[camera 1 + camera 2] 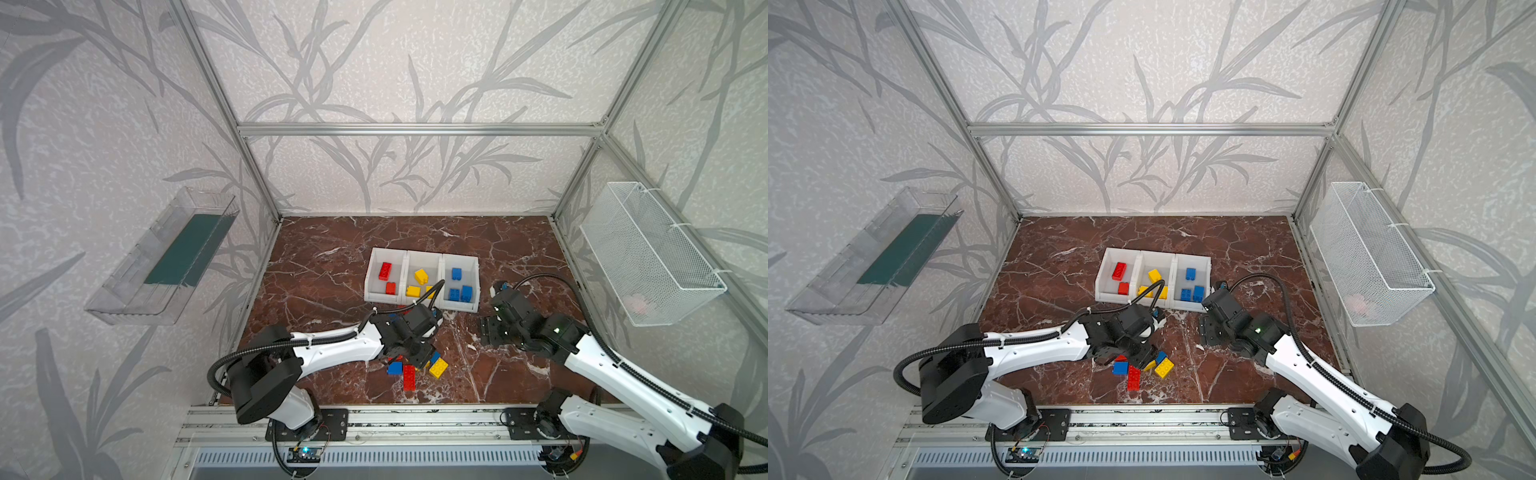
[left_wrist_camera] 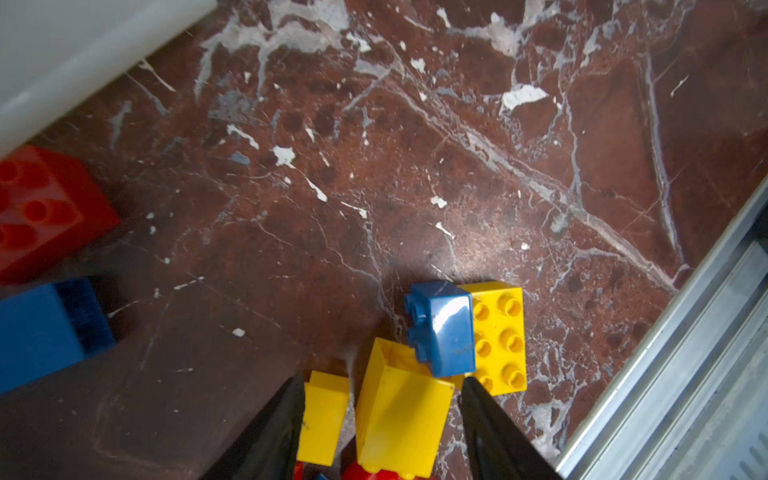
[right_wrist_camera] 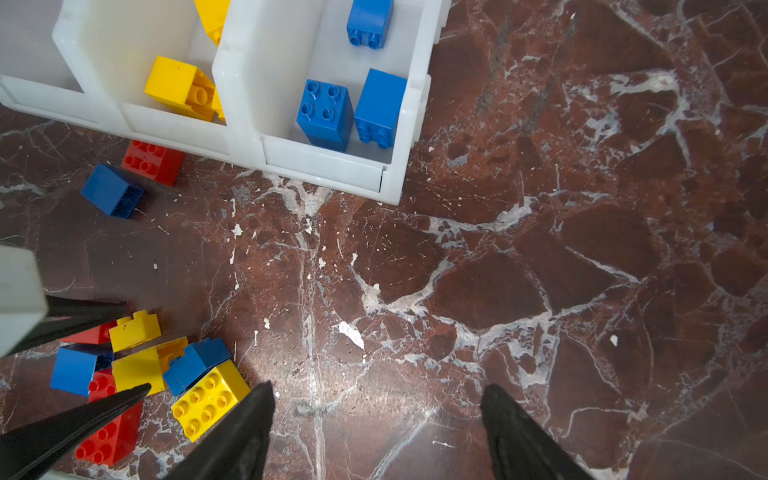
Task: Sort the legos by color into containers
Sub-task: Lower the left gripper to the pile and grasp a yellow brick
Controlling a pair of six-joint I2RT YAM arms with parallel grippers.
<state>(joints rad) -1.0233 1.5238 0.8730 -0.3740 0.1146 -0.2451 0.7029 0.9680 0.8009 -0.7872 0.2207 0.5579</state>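
The three joined white containers (image 1: 422, 253) hold red legos (image 1: 385, 271) in the left bin, yellow ones (image 1: 420, 276) in the middle and blue ones (image 1: 456, 273) in the right. A loose pile lies near the front: a yellow studded brick (image 1: 438, 368), a long red brick (image 1: 409, 377) and a blue brick (image 1: 395, 368). My left gripper (image 2: 383, 378) is down in this pile, jaws open around a small yellow brick (image 2: 322, 415) and a larger yellow brick (image 2: 401, 415), with a gap beside the larger one. My right gripper (image 3: 378, 387) is open over bare marble, holding nothing.
A red brick (image 3: 153, 161) and a blue brick (image 3: 111, 190) lie just in front of the containers (image 3: 241, 83). A clear tray (image 1: 166, 257) hangs on the left wall, a wire basket (image 1: 652, 253) on the right. An aluminium rail (image 1: 415, 415) borders the front.
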